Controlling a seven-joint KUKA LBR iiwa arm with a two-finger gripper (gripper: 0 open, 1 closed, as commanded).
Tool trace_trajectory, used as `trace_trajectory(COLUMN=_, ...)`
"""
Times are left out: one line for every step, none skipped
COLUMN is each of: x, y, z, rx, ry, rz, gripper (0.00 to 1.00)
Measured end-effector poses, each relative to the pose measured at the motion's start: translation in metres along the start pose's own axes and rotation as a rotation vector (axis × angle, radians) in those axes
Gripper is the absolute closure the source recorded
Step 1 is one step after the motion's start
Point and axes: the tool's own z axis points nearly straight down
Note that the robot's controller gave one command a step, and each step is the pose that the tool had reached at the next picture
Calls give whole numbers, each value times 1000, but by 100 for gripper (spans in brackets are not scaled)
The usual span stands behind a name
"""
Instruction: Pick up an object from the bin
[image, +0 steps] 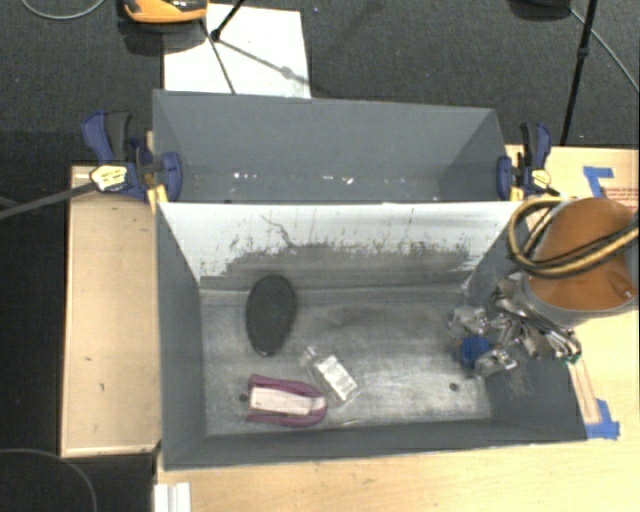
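We start with the grey bin (330, 225), whose floor is mostly bare. The arm comes in over the right wall, and its gripper (492, 352) sits low at the right end of the floor, close against that wall. We cannot tell whether the jaws are released or clenched, because the metal parts there run together.

Well away on the left lies a dark oval stone (270, 313). Nearer the front is a purple and white packet (287, 400), with a small clear wrapper (335, 375) just beside it.

The smallest piece is a little blue thing (470, 352) right at the gripper's tip. We take it to be the likely thing to pick, though we cannot tell whether it is gripped or even loose.

To do this step well, we would keep clear of the sloping right wall. We would centre the blue thing before closing and lift straight up, so it does not slip out sideways.
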Motion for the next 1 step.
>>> trace_trajectory(x=-3, y=-1, z=-31, rx=-1, ry=9, rz=-4, gripper=100)
